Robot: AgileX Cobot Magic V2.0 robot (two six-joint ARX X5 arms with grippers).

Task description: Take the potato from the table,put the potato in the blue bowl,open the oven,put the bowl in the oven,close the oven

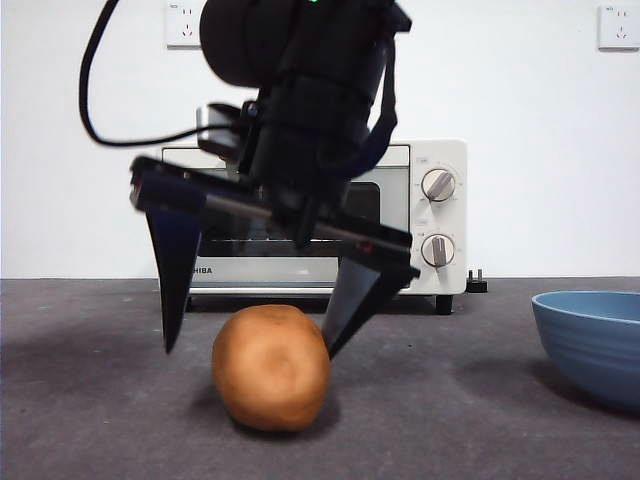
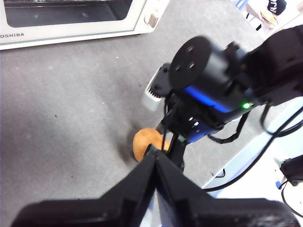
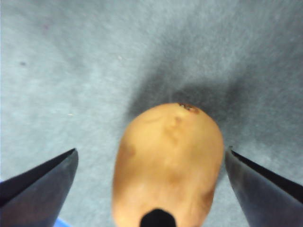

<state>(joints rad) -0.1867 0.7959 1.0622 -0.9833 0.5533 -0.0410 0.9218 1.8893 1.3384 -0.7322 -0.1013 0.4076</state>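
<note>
Potato [image 1: 271, 367] first: it is lying on the bare bench [image 1: 90, 420], out in front of the oven [image 1: 425, 215], and we are bringing the right tool [image 1: 255, 335] down over it. Its jaws are standing spread wide, gripping nothing, one on each side of the potato; in the front view one tip looks just beside the skin, though we cannot tell whether it is touching. In the right wrist view both jaws are flanking the potato with grey bench showing between each jaw and the skin.

To do this well, we judge that we should be lowering until the jaw tips are reaching past the widest part of the potato, then closing evenly. The skin looks smooth and the shape rounded, so a grip taken too high is likely to be squeezing it out downward or sideways. Centring matters too, lest one jaw push it into a roll.

The left tool [image 2: 156, 163] is waiting higher up with its jaws pressed together, holding nothing.

Around the potato the bench is lying bare on all sides. The blue bowl [image 1: 592, 345] is sitting well apart toward one side edge of the front view, partly cut off there, and the oven door appears closed.
</note>
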